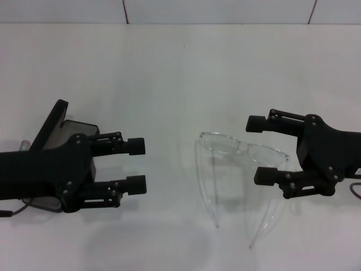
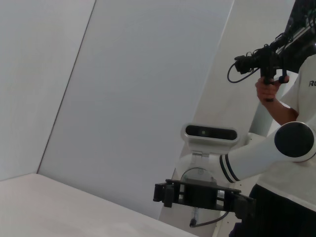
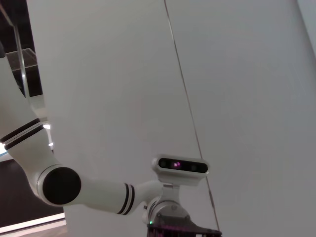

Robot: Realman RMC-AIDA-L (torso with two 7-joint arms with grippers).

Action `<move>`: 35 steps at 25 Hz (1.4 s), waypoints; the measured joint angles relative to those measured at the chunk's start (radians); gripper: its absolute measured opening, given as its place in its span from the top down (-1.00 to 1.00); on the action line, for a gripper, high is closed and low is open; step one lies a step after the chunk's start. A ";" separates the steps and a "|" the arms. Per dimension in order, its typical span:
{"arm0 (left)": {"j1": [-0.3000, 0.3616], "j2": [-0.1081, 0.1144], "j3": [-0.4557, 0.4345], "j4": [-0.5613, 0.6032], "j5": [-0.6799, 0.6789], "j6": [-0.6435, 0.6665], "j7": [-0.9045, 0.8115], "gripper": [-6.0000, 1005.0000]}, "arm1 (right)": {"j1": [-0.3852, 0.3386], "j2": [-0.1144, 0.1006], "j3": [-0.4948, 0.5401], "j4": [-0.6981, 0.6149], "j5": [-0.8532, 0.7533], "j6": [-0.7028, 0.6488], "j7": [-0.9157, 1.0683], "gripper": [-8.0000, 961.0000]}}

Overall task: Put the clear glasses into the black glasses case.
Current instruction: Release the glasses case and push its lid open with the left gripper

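Temple tips of the transparent wraparound clear glasses lie nearest us on the white counter. Our right hand is spread wide, empty, its 2 fingers flanking the lens end. Risk: thin plastic skids or flexes. Left hand, open, empty, hovers before the lid-up black glasses case.

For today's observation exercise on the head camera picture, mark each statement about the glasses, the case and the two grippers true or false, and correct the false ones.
1. The clear glasses lie on the white table. True.
2. The glasses are inside the black glasses case. False: they lie outside it, between the grippers.
3. The right gripper is open. True.
4. The left gripper holds the glasses. False: it is open and empty.
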 joint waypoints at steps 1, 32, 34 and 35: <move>0.001 -0.001 0.000 0.000 0.000 0.000 0.002 -0.44 | -0.002 0.000 0.000 0.001 0.004 0.001 -0.002 -0.84; -0.062 -0.022 -0.159 0.182 -0.008 -0.107 -0.234 -0.43 | -0.061 -0.001 0.012 0.037 0.058 0.071 -0.053 -0.84; -0.079 -0.023 -0.163 0.295 0.011 -0.176 -0.345 -0.43 | -0.064 -0.003 0.012 0.037 0.070 0.071 -0.053 -0.84; -0.083 -0.023 -0.162 0.353 0.033 -0.211 -0.408 -0.43 | -0.067 -0.003 0.012 0.037 0.079 0.072 -0.053 -0.84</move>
